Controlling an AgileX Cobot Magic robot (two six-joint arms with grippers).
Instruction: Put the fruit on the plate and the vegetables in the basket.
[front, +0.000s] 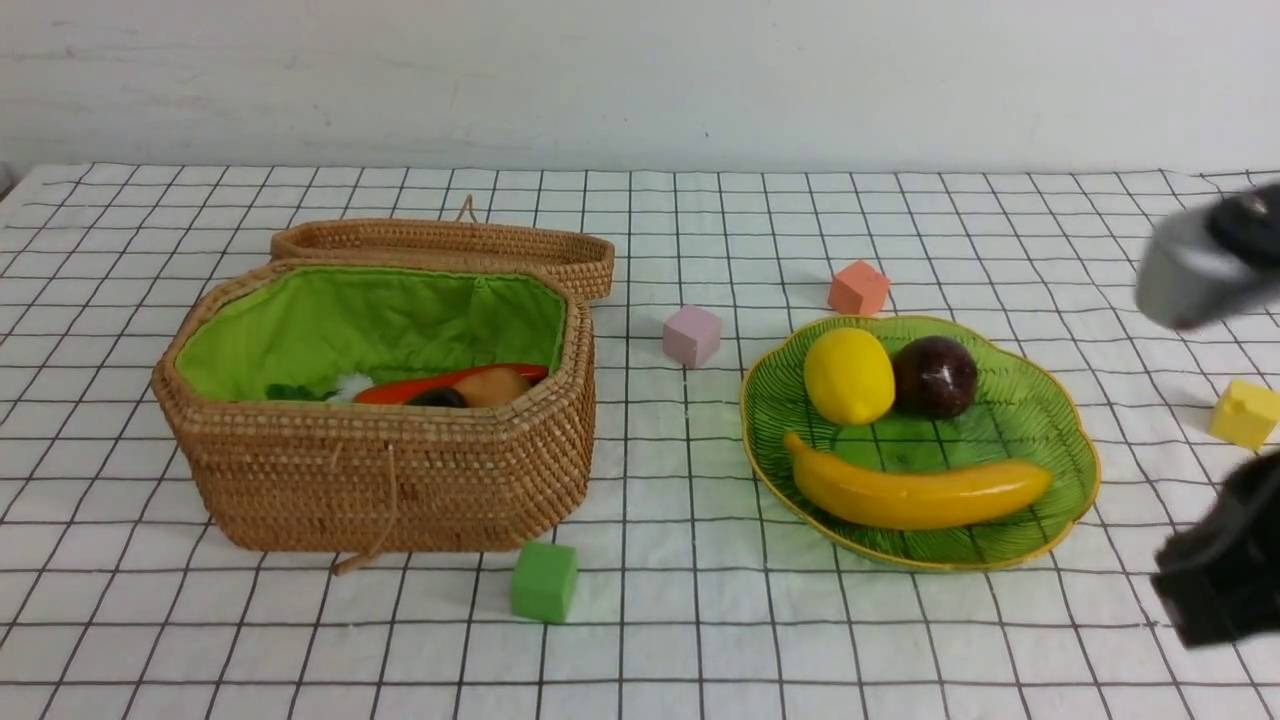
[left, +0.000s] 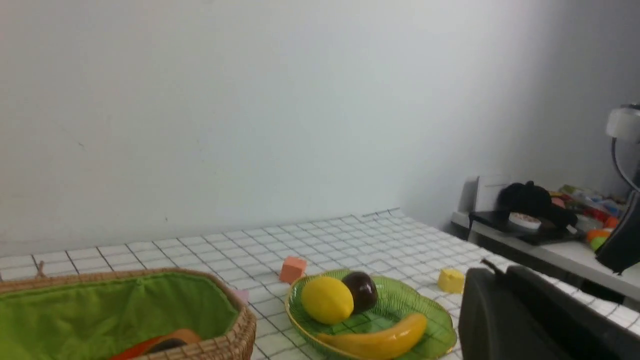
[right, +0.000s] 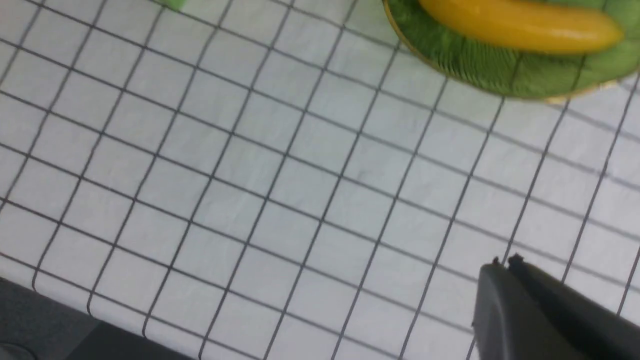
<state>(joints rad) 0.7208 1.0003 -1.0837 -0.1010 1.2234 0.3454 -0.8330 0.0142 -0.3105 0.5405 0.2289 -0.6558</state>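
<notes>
The banana (front: 915, 493), lemon (front: 848, 375) and mangosteen (front: 935, 376) lie on the green glass plate (front: 1010, 400) at the right. In the open wicker basket (front: 380, 480) at the left I see the carrot (front: 420, 388), the potato (front: 492, 386) and a dark bit of the eggplant (front: 438, 399). My right gripper (right: 504, 262) is shut and holds nothing, over bare cloth near the plate's rim (right: 505, 90). The right arm's dark end (front: 1215, 575) shows blurred at the right edge. My left gripper (left: 492, 267) is shut and holds nothing, raised near the basket; it is out of the front view.
The basket's lid (front: 440, 245) leans behind it. Foam cubes lie about: green (front: 544, 581) before the basket, pink (front: 691, 335) between basket and plate, orange (front: 858, 288) behind the plate, yellow (front: 1244, 413) at far right. A cluttered side shelf (left: 550, 245) stands beyond the table.
</notes>
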